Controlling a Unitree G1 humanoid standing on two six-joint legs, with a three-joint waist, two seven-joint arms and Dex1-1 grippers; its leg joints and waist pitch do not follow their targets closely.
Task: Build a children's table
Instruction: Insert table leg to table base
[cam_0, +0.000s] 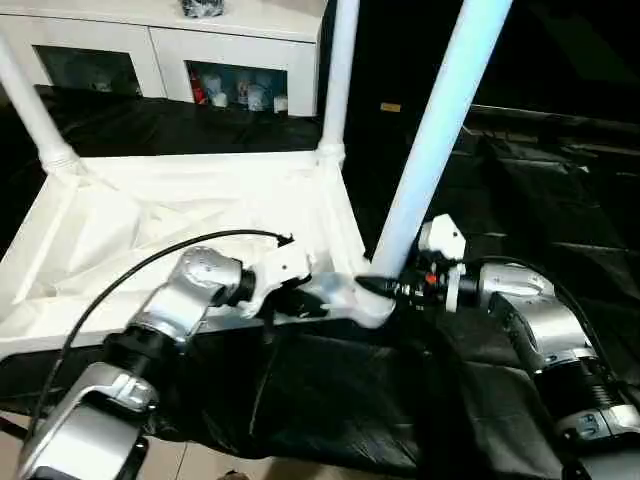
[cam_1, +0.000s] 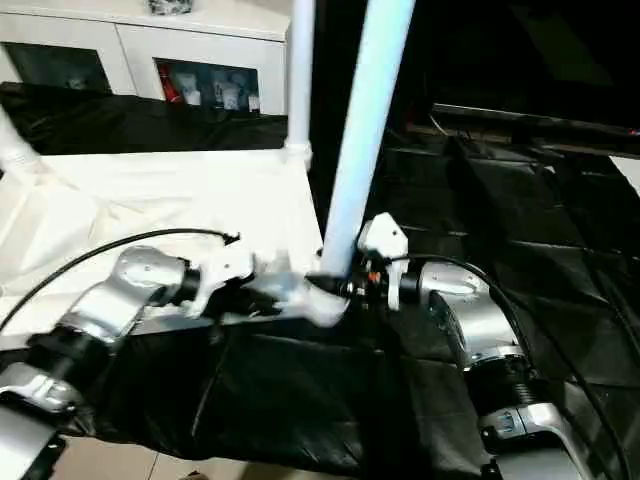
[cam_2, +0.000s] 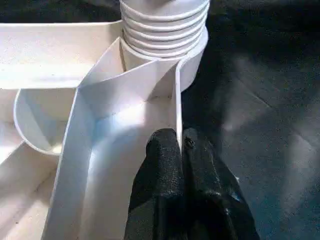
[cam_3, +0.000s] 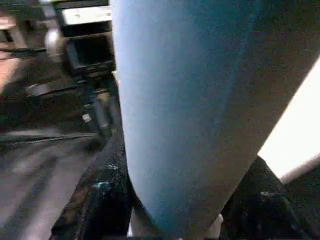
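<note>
Two legs are standing up out of the table top (cam_0: 190, 215) right now, so here's how your setup is looking: the top is lying upside down on the black cloth (cam_0: 330, 400), ribbed underside facing up, and you're working at the corner nearest the robot's right side. Your right gripper (cam_0: 385, 288) is reaching in level from the right and its black fingers (cam_3: 107, 200) are sitting on either side of the near leg (cam_0: 440, 120) right at its base, clamped around the tube just above the corner socket (cam_0: 365, 305); in the right wrist view that leg is running straight up between the two fingers. Your left gripper (cam_2: 181, 150) is coming in from the other side, and its two fingers are pressed together with the thin white side wall of the top pinched between them, just beside the ribbed collar (cam_2: 165, 27) where the leg is to be seated in the socket. So both grippers are sitting close together at the same corner, one on the leg and one on the rim. The other two legs you're seeing are standing at the far corners: one at the far right corner (cam_0: 340, 70) and one at the far left corner (cam_0: 30, 105), both upright in their sockets. Behind the table a white cabinet (cam_0: 160, 45) with glass doors is standing against the wall.
</note>
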